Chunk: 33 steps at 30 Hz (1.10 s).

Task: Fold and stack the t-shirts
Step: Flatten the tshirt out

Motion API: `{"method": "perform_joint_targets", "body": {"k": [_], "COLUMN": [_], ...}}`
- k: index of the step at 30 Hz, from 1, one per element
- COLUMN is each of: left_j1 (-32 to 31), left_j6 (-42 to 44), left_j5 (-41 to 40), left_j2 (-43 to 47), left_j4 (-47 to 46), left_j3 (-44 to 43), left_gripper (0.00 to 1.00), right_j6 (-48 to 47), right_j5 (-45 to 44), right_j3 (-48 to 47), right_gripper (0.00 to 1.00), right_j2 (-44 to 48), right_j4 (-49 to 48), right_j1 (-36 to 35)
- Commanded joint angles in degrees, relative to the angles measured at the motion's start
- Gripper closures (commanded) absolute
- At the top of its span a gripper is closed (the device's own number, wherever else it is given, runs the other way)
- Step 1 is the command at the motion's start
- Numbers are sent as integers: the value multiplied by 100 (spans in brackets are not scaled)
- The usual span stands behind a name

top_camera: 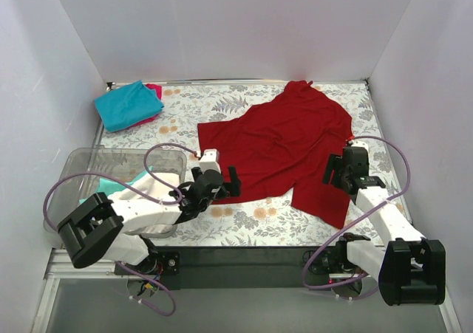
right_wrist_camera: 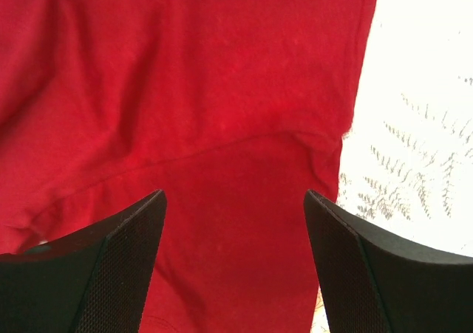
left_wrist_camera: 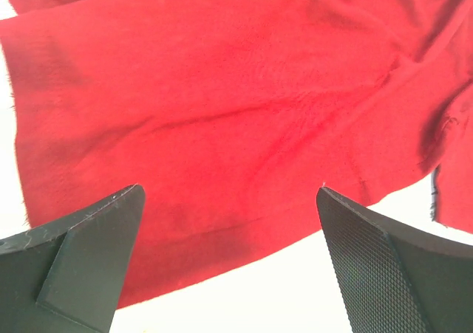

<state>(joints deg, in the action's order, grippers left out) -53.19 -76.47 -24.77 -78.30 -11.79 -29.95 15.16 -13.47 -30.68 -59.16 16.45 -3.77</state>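
A large dark red t-shirt (top_camera: 284, 145) lies spread and a little rumpled on the flowered table. My left gripper (top_camera: 228, 183) hovers open at the shirt's near left hem. In the left wrist view the hem (left_wrist_camera: 222, 252) runs between the wide-apart fingers, and that gripper (left_wrist_camera: 229, 194) holds nothing. My right gripper (top_camera: 335, 172) stands open over the shirt's right side. The right wrist view shows red cloth (right_wrist_camera: 222, 126) under the open gripper (right_wrist_camera: 233, 196), with the cloth's edge just to its right. A folded teal t-shirt (top_camera: 126, 104) lies on a magenta-pink one (top_camera: 154, 91) at the back left.
A clear plastic bin (top_camera: 81, 172) stands at the near left beside the left arm, with teal cloth (top_camera: 118, 186) inside it. White walls close in the table on the left, back and right. Purple cables loop off both arms.
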Motion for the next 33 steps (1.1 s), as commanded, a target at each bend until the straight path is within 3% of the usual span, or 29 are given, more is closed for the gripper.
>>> {"method": "perform_joint_targets", "body": {"k": [1,7,14,22,27,33], "left_j1": [28,54,54,63,63,54], "left_j6": [-290,-343,-474,-975,-1554,-2004], "left_j5": [-353,-291,-431,-730,-993,-1390], "left_j2": [368,605,930,1344,1432,1099], "left_j4": [80,54,256,958,1616,2207], "left_j3": [209,367,517,710,860,711], "left_gripper": [5,5,4,4,4,5], "right_j6": [233,339,400,383,348,207], "right_j5": [-331,-463,-1288,-1455,-1342,-841], "right_j3": [106,44,-254,-817,-817,-606], "right_gripper": [32,32,25,25,25,26], "right_j2": [-217,-755,-1422,-2477,-2434,-1635], "right_j4": [-54,-133,121,465,491,412], "right_j1": [-27,-27,43,280,316,324]}}
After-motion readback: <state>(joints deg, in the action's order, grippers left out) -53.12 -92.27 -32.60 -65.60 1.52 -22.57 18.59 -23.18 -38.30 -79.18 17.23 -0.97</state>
